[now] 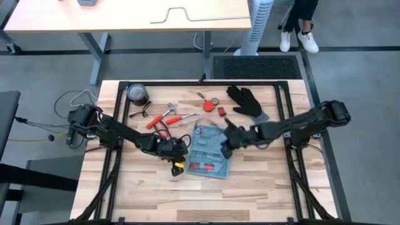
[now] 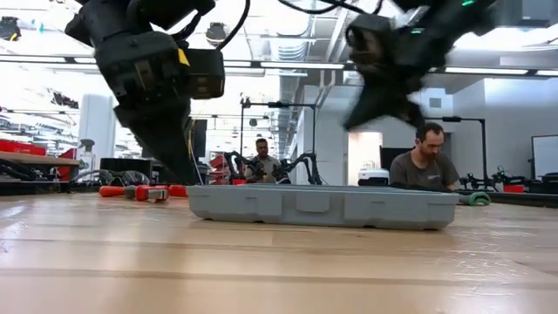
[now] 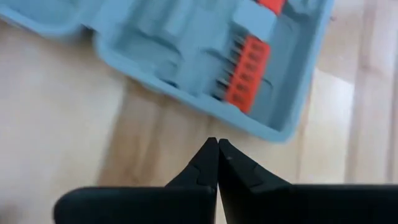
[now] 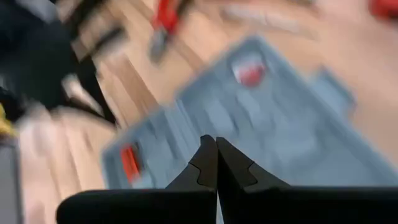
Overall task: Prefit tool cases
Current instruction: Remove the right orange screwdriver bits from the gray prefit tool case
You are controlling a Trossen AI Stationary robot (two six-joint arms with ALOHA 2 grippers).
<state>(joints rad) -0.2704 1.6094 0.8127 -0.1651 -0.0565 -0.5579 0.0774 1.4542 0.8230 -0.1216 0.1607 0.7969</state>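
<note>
The blue-grey tool case (image 1: 209, 150) lies open and flat on the wooden table, with an orange bit holder (image 3: 245, 74) in one grey recess. In the low view the case (image 2: 323, 207) rests on its underside. My left gripper (image 1: 179, 154) is shut and low beside the case's left edge; in its wrist view the tips (image 3: 217, 142) stand over bare wood just short of the case. My right gripper (image 1: 226, 147) is shut over the case's right part, and the low view shows it (image 2: 384, 109) raised clear above the case.
Beyond the case lie a dark tape roll (image 1: 137, 94), a hammer (image 1: 161, 116), red-handled tools (image 1: 181, 119), small red items (image 1: 210, 104) and a black glove (image 1: 247, 101). A yellow mark (image 1: 179, 167) sits on my left gripper. People sit in the room behind (image 2: 425, 161).
</note>
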